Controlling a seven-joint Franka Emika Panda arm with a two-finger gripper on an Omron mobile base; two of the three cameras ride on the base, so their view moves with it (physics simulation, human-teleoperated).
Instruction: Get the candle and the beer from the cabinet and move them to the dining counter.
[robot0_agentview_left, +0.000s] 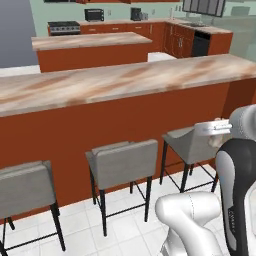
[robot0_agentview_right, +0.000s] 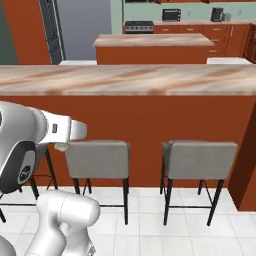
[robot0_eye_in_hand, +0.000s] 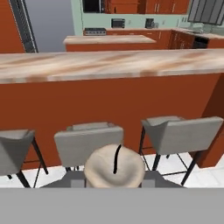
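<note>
The candle, a pale stubby cylinder with a black wick, sits between my fingers at the bottom of the hand view. My gripper is shut on it. From the base cameras the candle shows as a pale bit under the white hand, with the gripper held at stool height in front of the dining counter. The counter's marbled top lies above and beyond the hand. The beer is out of view. Red-brown wall cabinets line the far wall; I cannot tell whether the task's cabinet is among them.
Grey stools stand in a row against the counter's red-brown base, just ahead of the hand. Behind the counter is a stool-less island, then the stove and microwave on the far wall.
</note>
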